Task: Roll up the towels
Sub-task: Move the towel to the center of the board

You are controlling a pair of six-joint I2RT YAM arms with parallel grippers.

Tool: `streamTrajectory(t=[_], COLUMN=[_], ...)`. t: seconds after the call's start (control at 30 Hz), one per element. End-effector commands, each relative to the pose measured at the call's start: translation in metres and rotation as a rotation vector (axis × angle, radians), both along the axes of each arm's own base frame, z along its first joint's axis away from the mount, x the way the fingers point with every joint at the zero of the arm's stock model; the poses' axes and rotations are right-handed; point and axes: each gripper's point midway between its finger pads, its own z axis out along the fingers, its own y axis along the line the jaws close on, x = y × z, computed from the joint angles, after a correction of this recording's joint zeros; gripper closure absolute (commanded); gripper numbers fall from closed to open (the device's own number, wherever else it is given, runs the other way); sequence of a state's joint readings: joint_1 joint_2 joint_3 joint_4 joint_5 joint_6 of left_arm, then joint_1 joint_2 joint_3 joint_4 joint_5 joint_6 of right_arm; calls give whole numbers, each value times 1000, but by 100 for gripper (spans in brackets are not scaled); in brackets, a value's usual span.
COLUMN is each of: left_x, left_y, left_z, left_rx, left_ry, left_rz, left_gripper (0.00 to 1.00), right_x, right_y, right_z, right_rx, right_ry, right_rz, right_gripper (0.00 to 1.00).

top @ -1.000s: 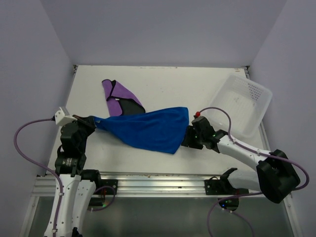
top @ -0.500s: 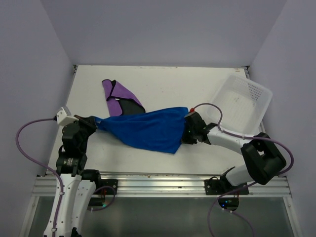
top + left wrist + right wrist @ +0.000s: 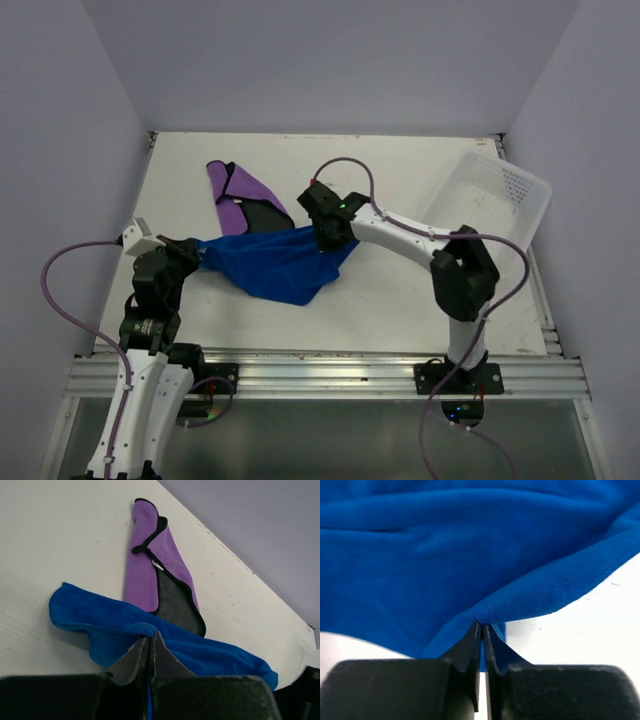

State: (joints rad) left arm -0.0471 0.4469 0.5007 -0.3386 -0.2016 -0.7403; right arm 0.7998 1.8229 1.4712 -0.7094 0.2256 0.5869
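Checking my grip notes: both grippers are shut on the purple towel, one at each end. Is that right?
No. The left gripper and right gripper are shut on the blue towel, one at each end, as both wrist views show; the purple towel lies ungripped.

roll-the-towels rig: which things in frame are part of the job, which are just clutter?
Part of the job:
- blue towel, pinched at opposite ends by the left gripper and the right gripper
- purple towel, lying behind it, not held

Just lying about:
- white basket, at the right edge of the table
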Motion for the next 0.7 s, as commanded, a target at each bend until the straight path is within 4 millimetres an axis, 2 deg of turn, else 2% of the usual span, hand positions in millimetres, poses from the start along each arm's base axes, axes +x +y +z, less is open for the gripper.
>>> streamTrajectory(t=[0.0, 0.1, 0.17, 0.2, 0.27, 0.3, 0.33, 0.37, 0.4, 0.47, 0.5, 0.53, 0.6, 0.63, 0.67], left_x=[6, 6, 8, 8, 9, 9, 9, 8, 8, 6, 6, 6, 8, 8, 9], left_y=[4, 2, 1, 1, 0, -1, -1, -2, -2, -3, -3, -4, -7, -8, -10], left_z=[12, 7, 6, 5, 3, 1, -1, -5, -8, -13, -13, -14, -10, -10, -7], left_rx=[17, 15, 15, 16, 14, 12, 7, 1, -2, -14, -17, -22, -30, -36, -40], left_ry=[-59, -48, -45, -42, -38, -35, -30, -18, -10, 5, 4, 7, -5, -7, -16], left_rz=[21, 15, 12, 14, 13, 9, 9, 9, 10, 11, 12, 10, -4, -7, -17], left_gripper=[100, 100, 100, 100, 100, 100, 100, 100, 100, 100, 100, 100, 100, 100, 100], right_x=[-23, -17, -14, -11, -9, -4, -5, -2, 7, 19, 30, 38, 50, 65, 71], right_y=[-4, 9, 2, 0, -16, -15, -27, -28, -18, -8, 7, 31, 61, 85, 95], right_z=[-45, -38, -31, -15, -10, 9, 5, 12, 29, 41, 52, 57, 58, 54, 44], right_rx=[-247, -213, -198, -166, -160, -93, -84, -48, 39, 110, 152, 200, 232, 262, 255], right_ry=[145, 109, 76, 35, 22, -29, -24, -42, -94, -135, -183, -174, -173, -159, -141], right_rz=[115, 118, 97, 86, 42, 24, -6, -17, -3, 27, 90, 150, 265, 308, 336], right_gripper=[89, 61, 52, 50, 45, 44, 44, 44, 45, 46, 46, 45, 43, 40, 40])
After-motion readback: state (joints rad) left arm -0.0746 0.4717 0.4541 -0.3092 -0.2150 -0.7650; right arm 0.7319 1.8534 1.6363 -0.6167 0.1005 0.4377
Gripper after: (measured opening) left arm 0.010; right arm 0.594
